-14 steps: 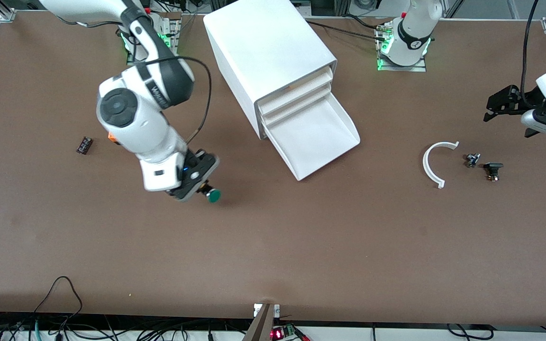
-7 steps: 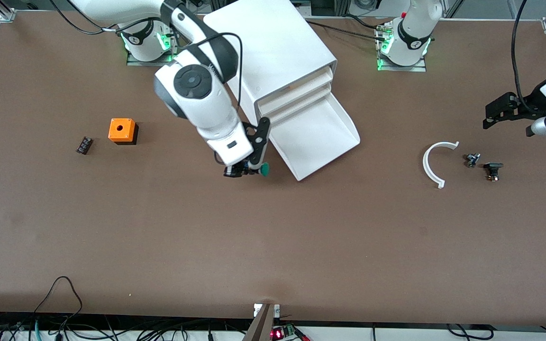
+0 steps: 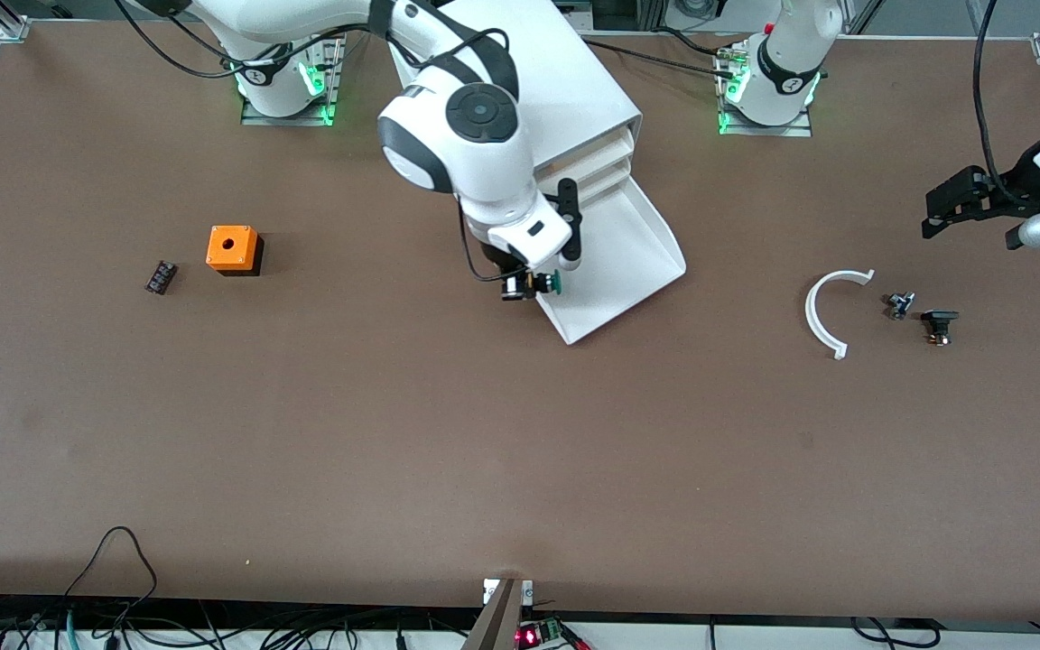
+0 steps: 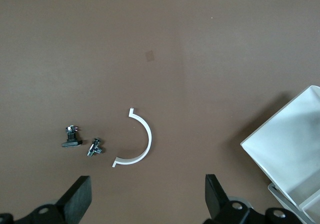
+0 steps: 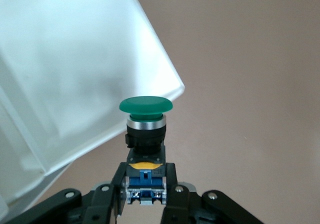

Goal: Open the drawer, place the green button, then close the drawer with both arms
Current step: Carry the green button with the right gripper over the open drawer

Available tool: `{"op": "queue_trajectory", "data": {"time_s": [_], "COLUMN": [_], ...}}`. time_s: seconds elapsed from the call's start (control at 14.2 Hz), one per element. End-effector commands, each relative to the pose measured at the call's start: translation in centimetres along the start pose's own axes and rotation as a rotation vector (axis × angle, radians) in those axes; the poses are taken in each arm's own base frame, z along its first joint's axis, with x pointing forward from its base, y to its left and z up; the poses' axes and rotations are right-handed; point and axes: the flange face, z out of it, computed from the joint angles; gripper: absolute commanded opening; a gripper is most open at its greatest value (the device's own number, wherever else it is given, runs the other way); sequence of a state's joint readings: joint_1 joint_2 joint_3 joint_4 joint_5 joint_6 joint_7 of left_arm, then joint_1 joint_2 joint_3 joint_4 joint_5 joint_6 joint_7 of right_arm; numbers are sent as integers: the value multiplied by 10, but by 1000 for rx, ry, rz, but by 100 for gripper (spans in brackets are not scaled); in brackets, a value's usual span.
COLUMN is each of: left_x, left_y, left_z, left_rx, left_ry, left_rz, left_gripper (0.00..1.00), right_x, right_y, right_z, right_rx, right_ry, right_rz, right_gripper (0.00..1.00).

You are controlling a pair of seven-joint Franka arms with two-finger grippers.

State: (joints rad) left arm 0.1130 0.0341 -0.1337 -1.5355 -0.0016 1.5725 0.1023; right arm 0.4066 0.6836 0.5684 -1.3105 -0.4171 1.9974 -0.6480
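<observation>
Brown table (image 3: 520, 451), right tool (image 3: 533, 284) now carries button (image 3: 554, 283) over drawer (image 3: 610, 262) edge

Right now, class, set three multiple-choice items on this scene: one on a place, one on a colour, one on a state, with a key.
1. Where is the button?
A. on the table
B. held at the open drawer's rim
C. in the orange cube

2. What colour is its cap?
A. red
B. green
C. yellow

3. How is the left pincer?
A. open, empty
B. shut on the white arc
C. shut on a black part

Key: 1 B, the right pincer grips it by the drawer's edge; 2 B, the right wrist view shows a green cap; 3 A, its fingers stand apart over bare table, the arm waiting.
</observation>
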Motion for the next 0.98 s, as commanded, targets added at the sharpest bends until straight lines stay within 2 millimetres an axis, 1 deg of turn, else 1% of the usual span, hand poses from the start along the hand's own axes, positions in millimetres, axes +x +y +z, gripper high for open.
{"op": "queue_trajectory", "data": {"time_s": [0.0,0.14,0.28,0.35,0.42,0.63,0.77,0.91], "left_x": [-3,-3,-2,-3,-2,-2,-2,-3], "left_y": [2,3,3,3,3,4,4,4], "left_z": [-8,-8,-7,-8,-8,-9,-8,-9], "left_rx": [34,32,32,32,33,32,32,32], "left_ry": [-5,-4,-7,-6,-6,-3,-6,-3], "left_rz": [-4,-1,-1,-1,-1,1,2,2], "left_gripper": [100,100,100,100,100,100,100,100], "right_x": [31,49,59,61,63,79,80,87], "right_y": [-20,-43,-58,-59,-56,-60,-58,-62], "right_z": [17,23,37,43,44,46,62,70], "right_rx": [35,49,52,62,63,60,67,57], "right_ry": [-33,-61,-100,-99,-89,-68,-65,-73], "right_rz": [-78,-123,-164,-163,-159,-159,-149,-158], "right_gripper": [23,23,23,23,23,23,23,23]}}
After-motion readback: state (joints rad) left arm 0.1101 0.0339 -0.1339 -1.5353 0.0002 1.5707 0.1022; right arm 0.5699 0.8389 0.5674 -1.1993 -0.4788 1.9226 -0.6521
